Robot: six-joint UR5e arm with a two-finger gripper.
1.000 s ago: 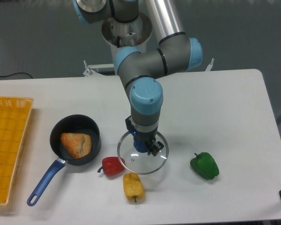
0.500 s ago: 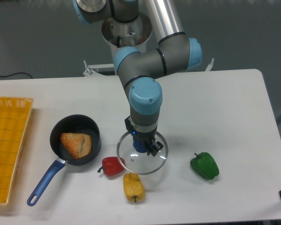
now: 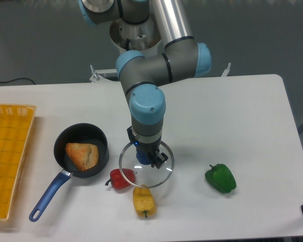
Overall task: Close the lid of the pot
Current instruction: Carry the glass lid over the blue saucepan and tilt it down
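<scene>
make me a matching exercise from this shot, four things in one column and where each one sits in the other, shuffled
Things:
1. pot lid
2. pastry
3. green pepper
4. yellow pepper

Places:
A. alone on the right part of the table
B. inside the pot
C. under the gripper, which is at its knob
D. nearest the front edge, just below the red pepper

Pairs: 1-C, 2-B, 3-A, 4-D
</scene>
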